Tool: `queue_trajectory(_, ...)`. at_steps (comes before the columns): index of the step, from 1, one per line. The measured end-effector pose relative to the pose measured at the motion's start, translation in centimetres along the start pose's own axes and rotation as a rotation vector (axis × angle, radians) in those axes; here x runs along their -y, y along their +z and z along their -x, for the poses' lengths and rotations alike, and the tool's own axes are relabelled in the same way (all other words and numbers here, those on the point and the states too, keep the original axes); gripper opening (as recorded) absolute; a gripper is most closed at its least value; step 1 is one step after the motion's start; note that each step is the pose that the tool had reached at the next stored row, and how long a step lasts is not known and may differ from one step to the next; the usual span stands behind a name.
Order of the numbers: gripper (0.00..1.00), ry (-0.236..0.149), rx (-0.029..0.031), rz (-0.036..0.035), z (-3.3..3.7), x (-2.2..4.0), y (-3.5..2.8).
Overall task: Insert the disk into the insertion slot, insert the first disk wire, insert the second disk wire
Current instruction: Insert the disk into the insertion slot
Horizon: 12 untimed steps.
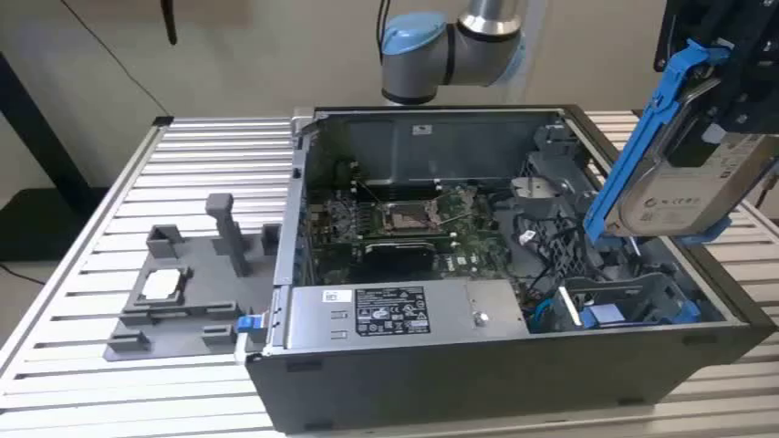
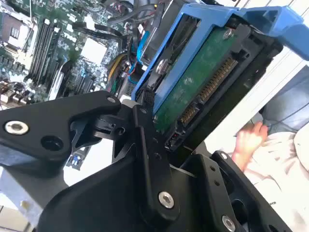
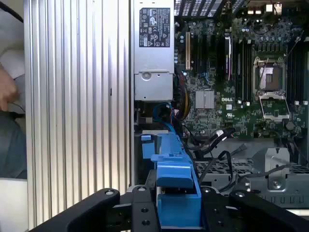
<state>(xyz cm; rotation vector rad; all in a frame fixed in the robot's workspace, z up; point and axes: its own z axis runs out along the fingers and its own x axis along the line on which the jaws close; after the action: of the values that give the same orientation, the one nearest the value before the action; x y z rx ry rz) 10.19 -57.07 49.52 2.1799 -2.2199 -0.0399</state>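
Slatted table (image 1: 73,301), open case (image 1: 487,374), disk held aloft.
Gripper (image 3: 176,205) jaws clamped on the tilted disk (image 1: 694,187), above and clear of the slot (image 1: 645,292) in the case's near corner.

The black jaws hold the disk (image 3: 175,193) between them by its bright blue frame, at the near edge of the picture. Past it lies the open computer. It has a silver box (image 3: 153,58) with a label and a big green board (image 3: 227,72) right beside the box. Black wires (image 3: 212,137) curl near the middle. A ribbed metal tabletop (image 3: 77,96) runs along the case. A person's hand (image 3: 5,92) peeks in at the frame's edge.
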Motion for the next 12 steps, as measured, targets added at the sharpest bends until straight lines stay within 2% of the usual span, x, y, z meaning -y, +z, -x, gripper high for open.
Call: queue_trajectory(12,0.33,0.000,0.0002,0.0000,0.02,0.00,0.05)
